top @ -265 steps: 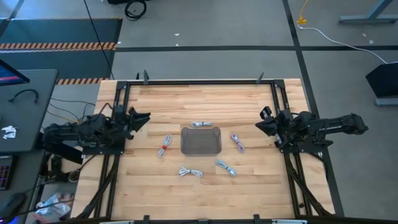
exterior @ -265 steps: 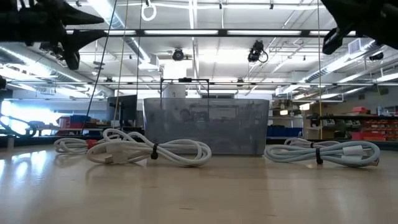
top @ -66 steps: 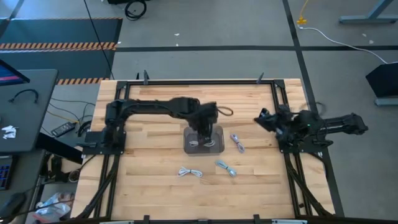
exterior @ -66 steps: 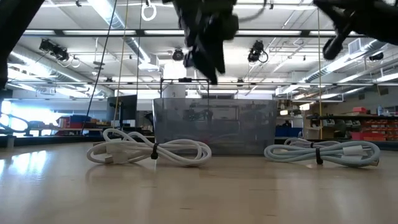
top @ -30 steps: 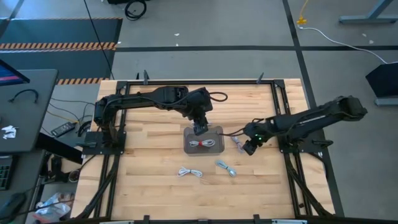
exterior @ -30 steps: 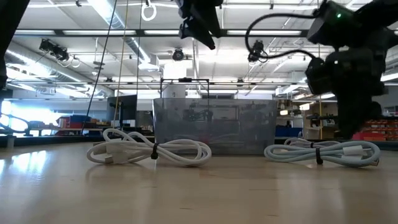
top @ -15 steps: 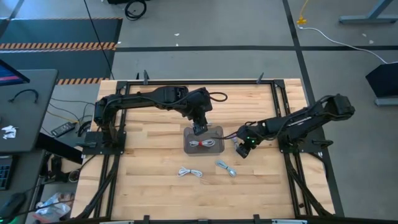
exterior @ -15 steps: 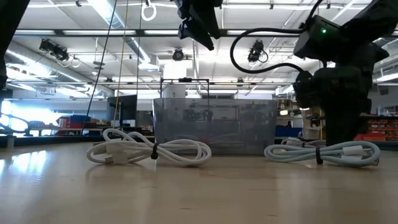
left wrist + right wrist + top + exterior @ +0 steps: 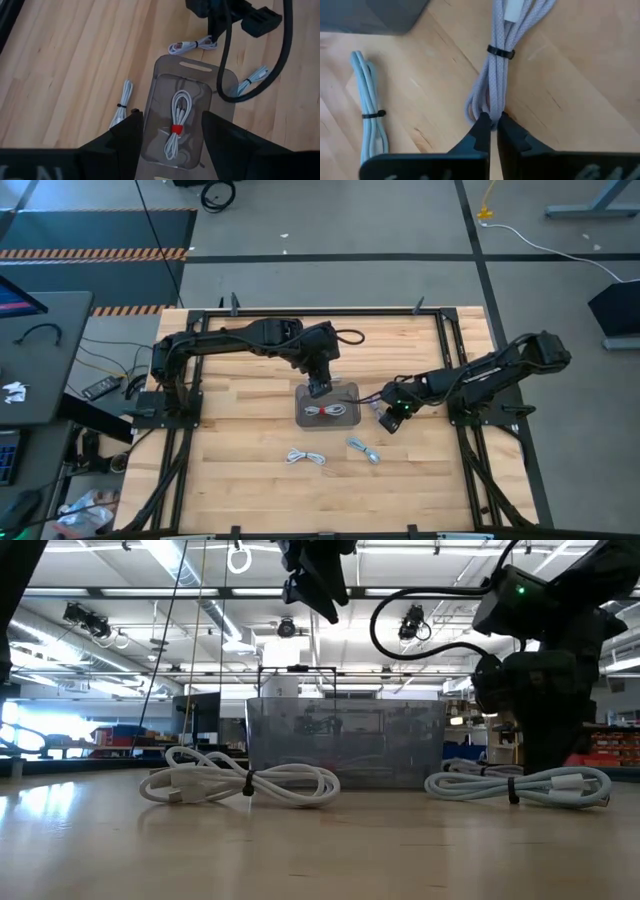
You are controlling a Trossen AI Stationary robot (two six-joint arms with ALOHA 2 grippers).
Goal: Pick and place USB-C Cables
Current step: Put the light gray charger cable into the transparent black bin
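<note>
A grey tray (image 9: 348,398) stands mid-table and holds a white USB-C cable with a red tie (image 9: 175,127). My left gripper (image 9: 320,386) hovers above the tray's far edge, open and empty; it also shows in the left wrist view (image 9: 172,132). My right gripper (image 9: 389,420) is down at the table just right of the tray, shut on a lilac-grey cable (image 9: 500,65) with a black tie. Two more cables (image 9: 306,457) (image 9: 363,449) lie flat near the front. Another cable (image 9: 121,102) lies beside the tray's far side, hidden under my left arm in the high view. My right gripper pinches the lilac-grey cable's looped end (image 9: 486,107) between its two fingertips (image 9: 481,129), strands of the bundle between them. The fingers come from above, pointing down, one on each side of the bundle. The cable lies flat on the table.
The light blue-grey cable (image 9: 370,125) lies close beside my right gripper on its near side. The tray's corner (image 9: 370,15) is just to its left. Black frame rails (image 9: 190,380) run along the table's left, right and far edges. Bare wood lies toward the front.
My right gripper has gone down to the table and a little toward the tray, onto the lilac-grey cable. My left gripper has moved right to above the tray.
</note>
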